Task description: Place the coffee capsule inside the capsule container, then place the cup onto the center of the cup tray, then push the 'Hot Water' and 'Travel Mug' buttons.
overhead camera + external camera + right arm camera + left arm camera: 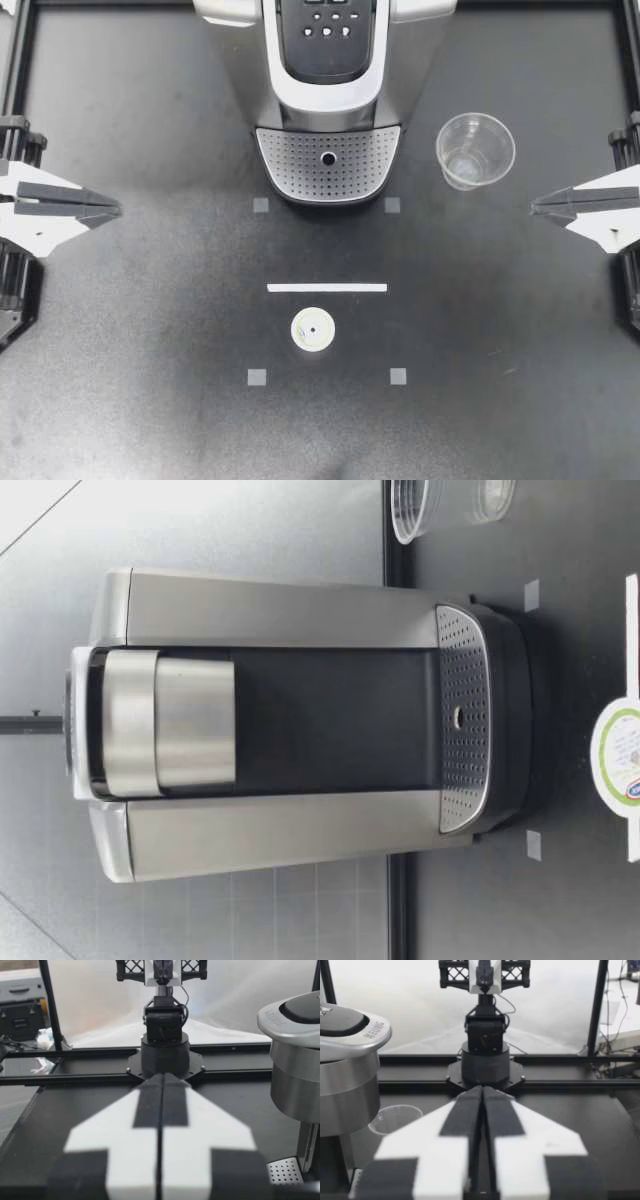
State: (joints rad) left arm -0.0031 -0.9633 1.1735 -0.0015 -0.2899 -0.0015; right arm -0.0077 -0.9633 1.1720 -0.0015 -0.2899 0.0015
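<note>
Black table [150, 300] holds one cup [475, 150], one capsule [313, 329], one coffee machine [328, 60].

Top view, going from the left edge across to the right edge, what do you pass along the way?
left gripper → coffee capsule → cup → right gripper. The coffee machine and white strip span the capsule's stretch, so they are left out.
</note>
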